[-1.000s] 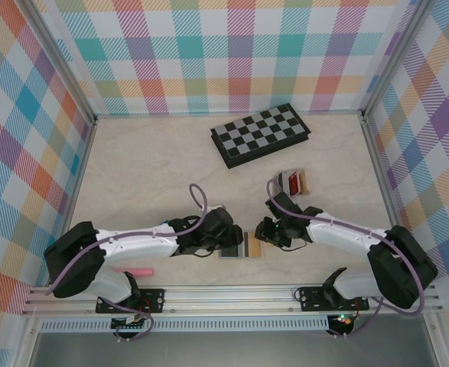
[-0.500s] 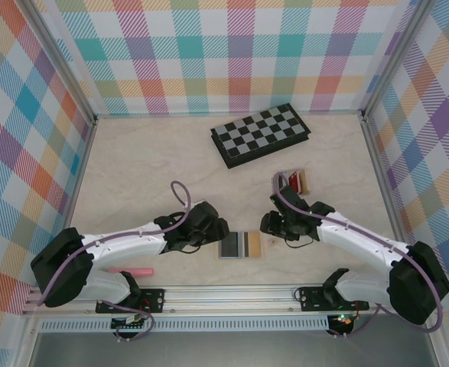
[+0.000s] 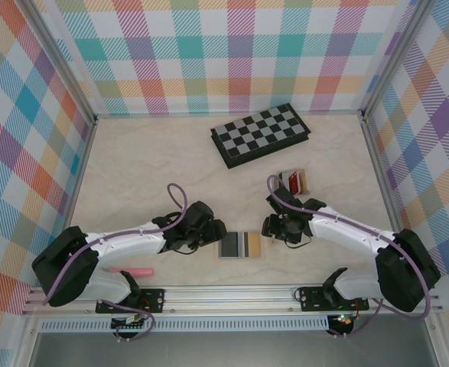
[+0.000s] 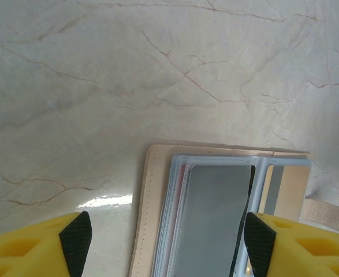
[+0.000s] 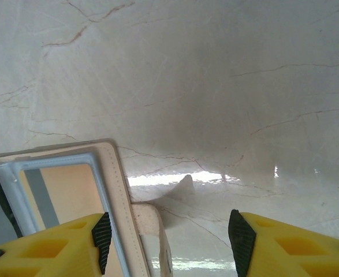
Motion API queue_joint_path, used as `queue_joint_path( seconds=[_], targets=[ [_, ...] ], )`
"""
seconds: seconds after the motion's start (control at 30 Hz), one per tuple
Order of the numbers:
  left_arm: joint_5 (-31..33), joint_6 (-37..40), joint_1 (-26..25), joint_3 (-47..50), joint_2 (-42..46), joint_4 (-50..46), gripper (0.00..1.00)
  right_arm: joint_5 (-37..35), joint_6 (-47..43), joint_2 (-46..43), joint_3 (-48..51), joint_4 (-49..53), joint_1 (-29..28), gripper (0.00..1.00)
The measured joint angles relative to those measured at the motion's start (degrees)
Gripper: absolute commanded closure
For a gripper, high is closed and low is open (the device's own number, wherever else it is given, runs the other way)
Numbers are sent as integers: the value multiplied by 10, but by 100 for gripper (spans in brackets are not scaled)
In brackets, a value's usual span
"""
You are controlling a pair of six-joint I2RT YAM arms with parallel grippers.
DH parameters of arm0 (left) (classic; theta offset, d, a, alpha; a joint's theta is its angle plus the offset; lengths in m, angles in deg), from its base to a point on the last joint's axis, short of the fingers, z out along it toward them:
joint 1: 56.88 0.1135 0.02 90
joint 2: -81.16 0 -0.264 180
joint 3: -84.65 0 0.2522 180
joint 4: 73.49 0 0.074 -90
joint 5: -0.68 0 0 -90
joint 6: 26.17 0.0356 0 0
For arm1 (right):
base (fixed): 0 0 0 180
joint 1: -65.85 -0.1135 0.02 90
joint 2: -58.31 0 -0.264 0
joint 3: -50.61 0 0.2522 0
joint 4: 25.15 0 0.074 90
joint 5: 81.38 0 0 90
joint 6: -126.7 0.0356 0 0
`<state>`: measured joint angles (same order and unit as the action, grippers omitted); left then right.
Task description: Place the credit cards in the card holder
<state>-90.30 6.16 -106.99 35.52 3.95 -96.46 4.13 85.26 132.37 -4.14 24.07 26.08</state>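
Card holder (image 4: 141,213) is lying open at lower centre, grey card (image 4: 212,219) and yellow card (image 5: 71,193) seated — red card (image 3: 291,181) is waiting right of centre. Left gripper (image 3: 213,232), right gripper (image 3: 271,228) — fingers spread, empty.

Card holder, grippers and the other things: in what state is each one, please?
card holder: open, lying flat, cards in its pockets.
left gripper: open, holds nothing.
right gripper: open, holds nothing.
chessboard: folded shut.
pink pen: lying flat.
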Motion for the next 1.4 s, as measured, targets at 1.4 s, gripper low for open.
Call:
queue_joint_path(
  seconds=[1.4],
  targets=[
    [-63,-2,1,0,-48,65,60,75,-14,62,16,-40,1,79]
  ],
)
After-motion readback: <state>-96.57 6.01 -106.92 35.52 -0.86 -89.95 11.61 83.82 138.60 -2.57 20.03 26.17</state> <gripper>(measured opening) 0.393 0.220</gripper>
